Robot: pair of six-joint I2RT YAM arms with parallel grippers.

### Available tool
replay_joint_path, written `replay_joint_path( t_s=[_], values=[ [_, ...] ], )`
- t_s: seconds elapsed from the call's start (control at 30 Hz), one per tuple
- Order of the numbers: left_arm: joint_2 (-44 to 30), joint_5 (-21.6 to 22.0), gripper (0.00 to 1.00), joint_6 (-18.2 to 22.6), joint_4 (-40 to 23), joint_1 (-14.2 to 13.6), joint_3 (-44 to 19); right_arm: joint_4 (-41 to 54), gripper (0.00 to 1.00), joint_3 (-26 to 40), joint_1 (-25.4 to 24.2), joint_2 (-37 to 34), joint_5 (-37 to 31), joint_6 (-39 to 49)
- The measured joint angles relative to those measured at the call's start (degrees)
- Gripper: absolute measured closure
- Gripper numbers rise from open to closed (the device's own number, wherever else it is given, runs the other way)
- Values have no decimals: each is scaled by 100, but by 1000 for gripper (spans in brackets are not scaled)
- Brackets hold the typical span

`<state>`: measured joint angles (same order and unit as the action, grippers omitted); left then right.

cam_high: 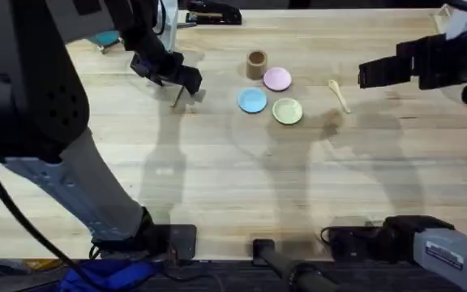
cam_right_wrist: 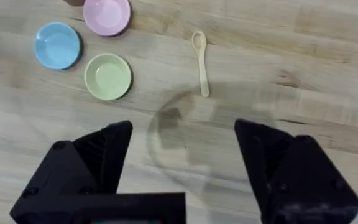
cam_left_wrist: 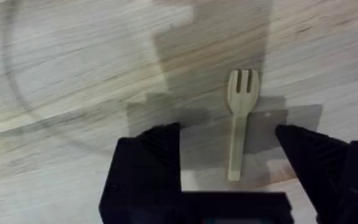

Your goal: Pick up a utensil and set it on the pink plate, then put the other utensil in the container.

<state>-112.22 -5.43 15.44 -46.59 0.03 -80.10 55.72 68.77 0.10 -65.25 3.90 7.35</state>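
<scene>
While both arms are hanging over the wooden table (cam_high: 217, 186), the scene is reading thus:
Left gripper (cam_left_wrist: 229, 146): fingers spread, straddling the wooden fork (cam_left_wrist: 239, 118), not touching; tined end hiding behind the gripper overhead.
Right gripper (cam_right_wrist: 182, 152): hanging released, holding nothing, well apart from the wooden spoon (cam_right_wrist: 201, 62).
Pink plate (cam_high: 277, 79): sitting bare beside the brown cup (cam_high: 256, 63); cup's inside is hard to make out.
</scene>
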Motion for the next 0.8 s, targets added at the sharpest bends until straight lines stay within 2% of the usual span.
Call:
replay_joint_path(
  t_s=[0.13, 0.27, 0.4, 0.57, 0.8],
  values=[
    [0, 14, 97, -1, 0, 0, -2, 0, 3, 0, 0, -1, 0, 0],
    [0, 22, 171, 2, -2, 0, -2, 0, 3, 0, 0, 0, 0, 0],
    [0, 24, 340, 0, -8, 0, -2, 0, 3, 0, 0, 0, 0, 0],
    [0, 13, 464, -4, -11, 0, -2, 0, 3, 0, 0, 0, 0, 0],
    [0, -47, 732, -5, -15, 0, -2, 0, 3, 0, 0, 0, 0, 0]
  ],
)
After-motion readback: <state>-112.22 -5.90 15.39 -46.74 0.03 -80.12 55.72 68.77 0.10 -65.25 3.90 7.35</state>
